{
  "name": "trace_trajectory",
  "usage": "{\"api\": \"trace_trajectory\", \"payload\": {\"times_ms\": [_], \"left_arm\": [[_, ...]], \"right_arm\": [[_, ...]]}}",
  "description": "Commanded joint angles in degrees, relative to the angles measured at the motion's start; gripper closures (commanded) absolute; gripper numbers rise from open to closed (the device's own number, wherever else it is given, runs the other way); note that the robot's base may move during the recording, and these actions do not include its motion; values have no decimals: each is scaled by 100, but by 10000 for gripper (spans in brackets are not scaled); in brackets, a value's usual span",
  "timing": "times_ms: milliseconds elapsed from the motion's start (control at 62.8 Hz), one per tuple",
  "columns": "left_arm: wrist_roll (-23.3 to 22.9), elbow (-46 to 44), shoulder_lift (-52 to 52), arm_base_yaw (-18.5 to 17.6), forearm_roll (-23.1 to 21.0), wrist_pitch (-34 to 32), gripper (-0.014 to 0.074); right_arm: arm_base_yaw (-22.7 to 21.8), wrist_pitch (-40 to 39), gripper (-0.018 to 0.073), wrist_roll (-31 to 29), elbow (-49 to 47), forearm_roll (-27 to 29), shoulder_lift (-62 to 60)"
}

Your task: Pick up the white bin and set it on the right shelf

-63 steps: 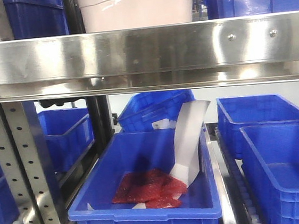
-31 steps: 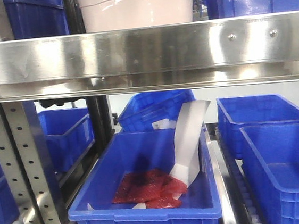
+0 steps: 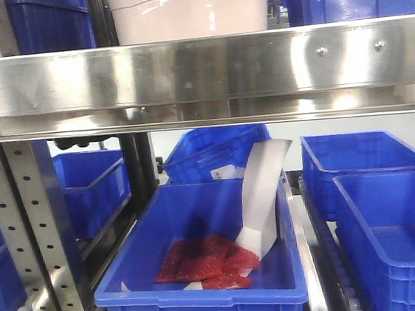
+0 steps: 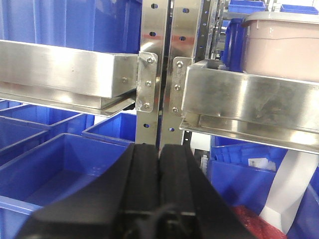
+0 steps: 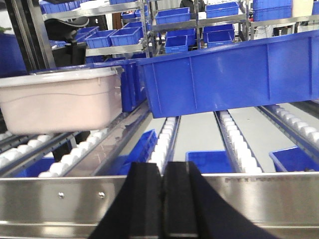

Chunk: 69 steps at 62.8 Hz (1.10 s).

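The white bin (image 3: 188,9), pale pinkish-white with a curved ridge and a white lid, sits on the steel shelf (image 3: 199,71) behind its broad front rail. It shows at the right in the left wrist view (image 4: 284,42) and at the left on white rollers in the right wrist view (image 5: 60,102). My left gripper (image 4: 159,149) is shut and empty, below and left of the bin, in front of the perforated uprights (image 4: 162,64). My right gripper (image 5: 163,169) is shut and empty, just before the shelf's front rail (image 5: 259,199), right of the bin.
A large blue crate (image 5: 229,77) stands tilted on the same shelf, right of the bin. Below the shelf a blue crate (image 3: 205,274) holds red packets and a white strip. More blue crates (image 3: 391,203) stand at both sides and on far racks.
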Motion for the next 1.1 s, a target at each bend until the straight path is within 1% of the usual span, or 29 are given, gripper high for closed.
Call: {"api": "trace_trajectory", "payload": {"times_ms": [0,16,32,48,80,96,127,175,207,223,271,287,303,335,366,430,542,621,717,781,844,972,1083], "left_arm": [[-30,111,-78,1,-54,-532,715],[-30,111,-78,1,-54,-532,715],[-30,111,-78,1,-54,-532,715],[-30,111,-78,1,-54,-532,715],[-30,111,-78,1,-54,-532,715],[-30,111,-78,1,-54,-532,715],[-30,111,-78,1,-54,-532,715],[-30,111,-78,1,-54,-532,715],[-30,111,-78,1,-54,-532,715],[-30,111,-78,1,-54,-532,715],[-30,111,-78,1,-54,-532,715],[-30,111,-78,1,-54,-532,715],[-30,111,-78,1,-54,-532,715],[-30,111,-78,1,-54,-532,715],[-30,111,-78,1,-54,-532,715],[-30,111,-78,1,-54,-532,715],[-30,111,-78,1,-54,-532,715],[-30,111,-78,1,-54,-532,715],[-30,111,-78,1,-54,-532,715],[-30,111,-78,1,-54,-532,715],[-30,111,-78,1,-54,-532,715],[-30,111,-67,1,-54,-532,715],[-30,111,-67,1,-54,-532,715]], "right_arm": [[-28,-183,490,683,-158,-778,48],[-28,-170,490,869,-158,-1080,48],[-28,-155,490,1177,-158,-1294,48],[-28,-141,490,1403,-158,-1637,48],[-28,-127,490,2028,-158,-2128,48],[-28,-122,490,2434,-158,-2518,48],[-28,-108,490,2998,-158,-3059,48],[-28,-107,490,4163,-158,-4182,48],[-28,-107,490,4722,-158,-4748,48],[-28,-107,490,5112,-158,-5149,48],[-28,-149,490,5782,-131,-5929,41],[-28,-203,490,6037,-104,-6100,36],[-28,-248,490,6169,-76,-6315,21],[-28,-411,490,6375,18,-6540,-5],[-28,-559,490,6418,119,-6612,-36],[-28,-893,490,6413,438,-6581,-183],[-28,-1174,490,6263,1047,-6485,-603],[-28,-1178,490,5860,1388,-6287,-1057],[-28,-1129,490,5245,1674,-5698,-1641],[-28,-1016,490,4852,1803,-5431,-1961],[-28,-967,490,4616,1908,-5352,-1933],[-28,-1102,490,4615,2118,-5352,-1948],[-28,-1071,490,4714,2111,-5358,-1948]]}}
